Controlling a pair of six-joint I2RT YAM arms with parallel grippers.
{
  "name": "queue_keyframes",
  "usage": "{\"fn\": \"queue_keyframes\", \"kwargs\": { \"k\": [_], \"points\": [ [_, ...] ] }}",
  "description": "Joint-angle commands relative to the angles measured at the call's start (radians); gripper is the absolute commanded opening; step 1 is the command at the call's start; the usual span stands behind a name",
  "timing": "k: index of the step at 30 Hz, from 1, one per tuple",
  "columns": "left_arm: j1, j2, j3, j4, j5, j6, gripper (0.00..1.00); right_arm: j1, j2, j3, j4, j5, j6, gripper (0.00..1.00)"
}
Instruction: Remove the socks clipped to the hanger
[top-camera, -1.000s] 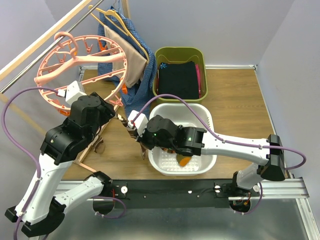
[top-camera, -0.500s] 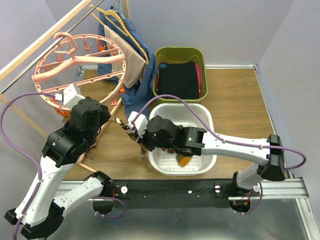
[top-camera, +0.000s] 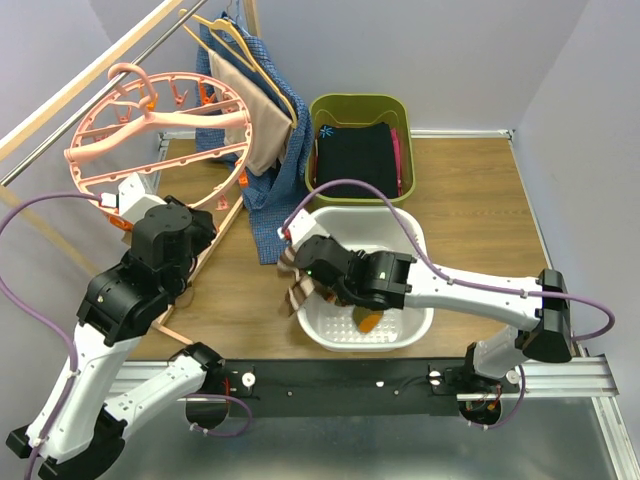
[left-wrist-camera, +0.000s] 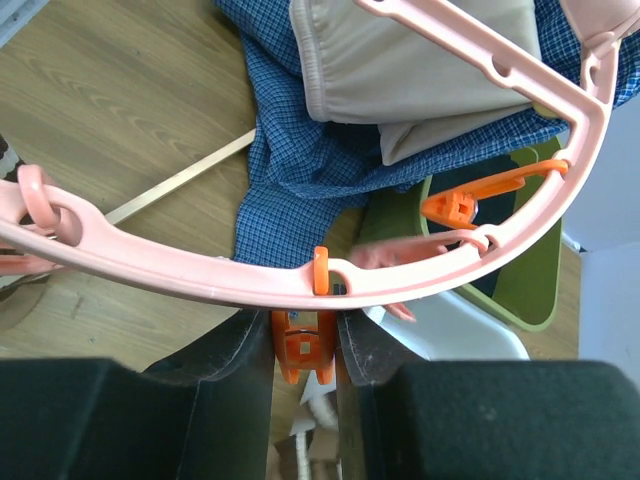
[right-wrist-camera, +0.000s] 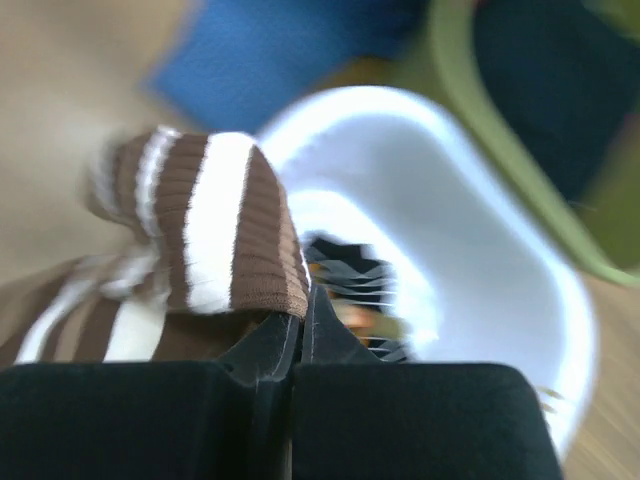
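Observation:
The salmon-pink ring hanger (top-camera: 150, 120) hangs from the rail at the back left, and its rim crosses the left wrist view (left-wrist-camera: 200, 285). My left gripper (left-wrist-camera: 305, 352) is shut on an orange clip (left-wrist-camera: 303, 345) that hangs under the rim; in the top view it (top-camera: 207, 224) sits at the ring's near edge. My right gripper (right-wrist-camera: 300, 335) is shut on a brown-and-white striped sock (right-wrist-camera: 215, 230). It holds the sock (top-camera: 298, 290) at the left rim of the white basket (top-camera: 405, 225). Other socks (right-wrist-camera: 352, 282) lie in the basket.
A blue patterned garment (top-camera: 275, 190) and a beige one (top-camera: 262, 110) hang on coat hangers behind the ring. A green bin (top-camera: 335, 105) with black folded clothing stands behind the basket. Wooden rack rails (top-camera: 205, 255) run along the left.
My right gripper has moved right, away from the clip, with the striped sock to the basket's left rim. My left arm has shifted slightly left with the clip.

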Motion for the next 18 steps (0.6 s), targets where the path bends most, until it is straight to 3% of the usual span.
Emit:
{"fn": "queue_keyframes", "kwargs": {
  "k": [1, 6, 9, 14, 18],
  "points": [
    [-0.004, -0.025, 0.0, 0.038, -0.045, 0.021, 0.0, -0.098, -0.021, 0.023, -0.023, 0.452, -0.047, 0.02],
    [-0.004, -0.027, 0.009, 0.065, 0.007, 0.041, 0.0, -0.221, -0.064, -0.01, 0.135, 0.59, -0.24, 0.02],
    [-0.004, -0.024, 0.018, 0.087, 0.034, 0.049, 0.0, -0.267, -0.09, -0.061, 0.153, 0.57, -0.242, 0.02],
    [-0.006, -0.01, 0.052, 0.105, 0.057, 0.061, 0.0, -0.316, -0.136, -0.223, 0.143, 0.491, -0.14, 0.05],
    [-0.004, -0.001, 0.081, 0.113, 0.07, 0.067, 0.0, -0.324, -0.124, -0.322, 0.067, 0.377, 0.087, 0.06]
  ]
}}
